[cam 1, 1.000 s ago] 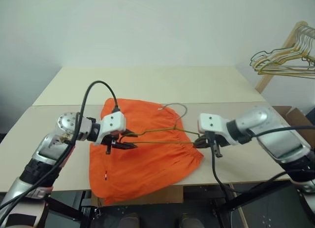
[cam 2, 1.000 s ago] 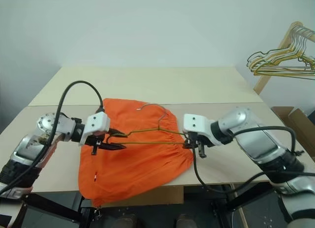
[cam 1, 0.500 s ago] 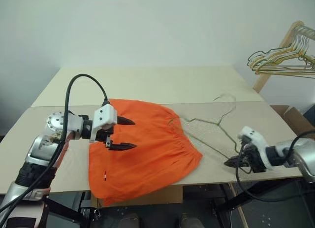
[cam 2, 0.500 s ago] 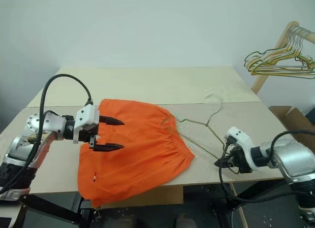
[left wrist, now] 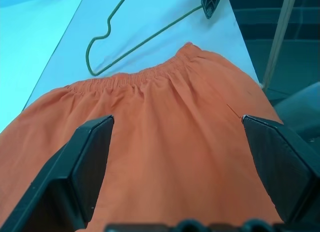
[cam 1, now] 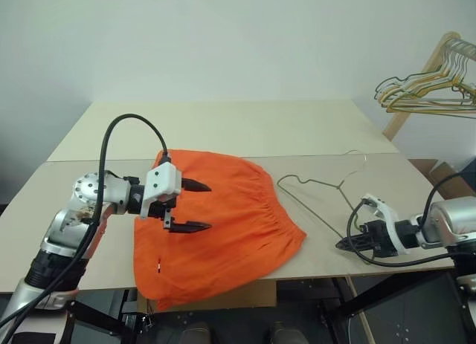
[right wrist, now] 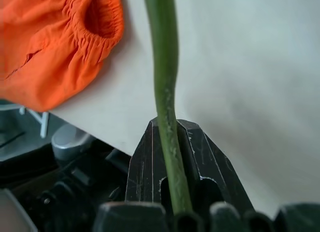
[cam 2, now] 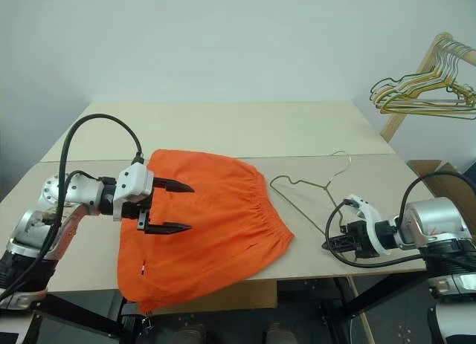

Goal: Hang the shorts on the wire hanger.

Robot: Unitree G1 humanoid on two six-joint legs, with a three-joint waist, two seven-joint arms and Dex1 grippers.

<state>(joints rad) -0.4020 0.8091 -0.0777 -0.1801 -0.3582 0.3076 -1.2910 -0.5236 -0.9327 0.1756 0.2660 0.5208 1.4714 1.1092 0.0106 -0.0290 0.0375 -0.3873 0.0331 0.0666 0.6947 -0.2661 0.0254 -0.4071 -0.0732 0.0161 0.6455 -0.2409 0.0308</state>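
The thin grey-olive wire hanger (cam 1: 320, 198) is held tilted over the pale tabletop (cam 1: 223, 125), pinched at one lower corner by the right gripper (cam 1: 349, 244), whose fingers are closed tight on the wire. Beside the hanger's far end, apart from it, the bright orange fabric shorts (cam 1: 223, 229) lie spread out. The left gripper (cam 1: 199, 206) hovers over them, fingers spread wide and empty. Judging by this, hanging is not yet begun: the shorts must be threaded onto the hanger.

The left hand (left wrist: 177, 167) hangs over the orange shorts (left wrist: 165, 142), its 2 black fingers (left wrist: 85, 162) spread wide apart with nothing between them. Beyond the gathered waistband, the thin wire hanger (left wrist: 130, 41) is held tilted over the pale surface (left wrist: 60, 56), one end pinched in the other hand (left wrist: 210, 2).
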